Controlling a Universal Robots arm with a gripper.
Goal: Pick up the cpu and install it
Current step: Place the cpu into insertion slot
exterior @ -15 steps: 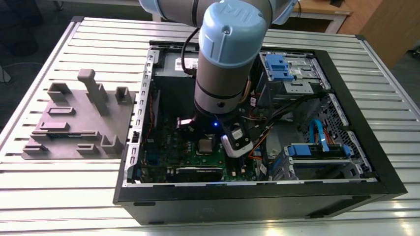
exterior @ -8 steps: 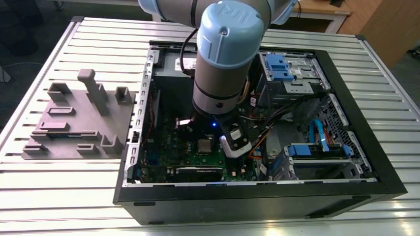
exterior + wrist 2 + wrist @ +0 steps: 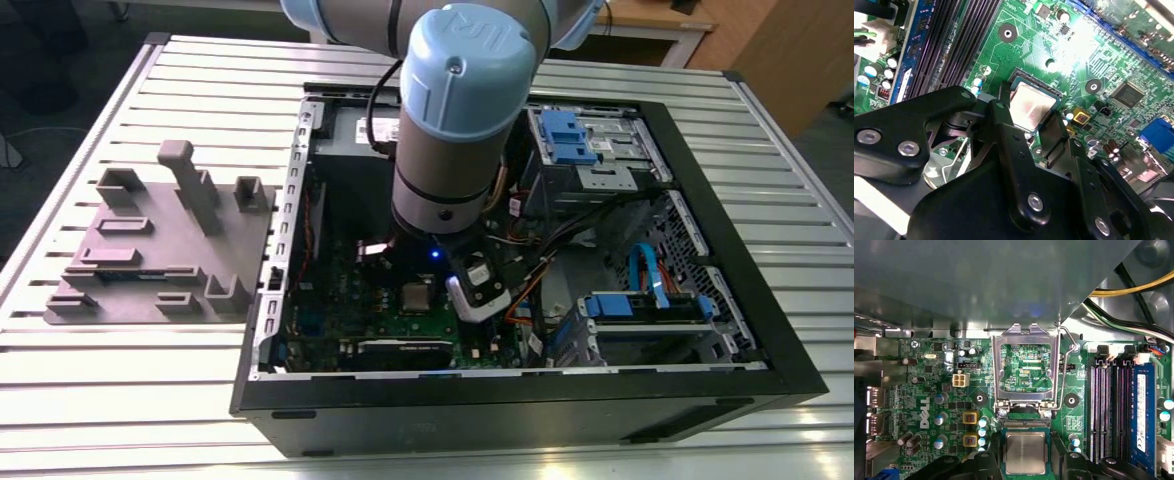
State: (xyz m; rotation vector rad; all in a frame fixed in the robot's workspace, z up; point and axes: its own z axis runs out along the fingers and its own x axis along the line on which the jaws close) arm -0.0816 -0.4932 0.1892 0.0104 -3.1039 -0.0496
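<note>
Two things matter most to us in seating the cpu: level and square. We judge that it must lie flat inside the socket, edges parallel to the frame. Any move of the gripper near it should run straight up or down, since a sideways nudge could tilt it on fragile contacts. We see the fingers closed on either side of the cpu, so they grip it by its edges. The load bracket stands flipped open just beyond the socket. In both wrist views the cpu rests in the socket between the fingers — a small flat square, its metal top silver-grey with a soft, smudged sheen.
</note>
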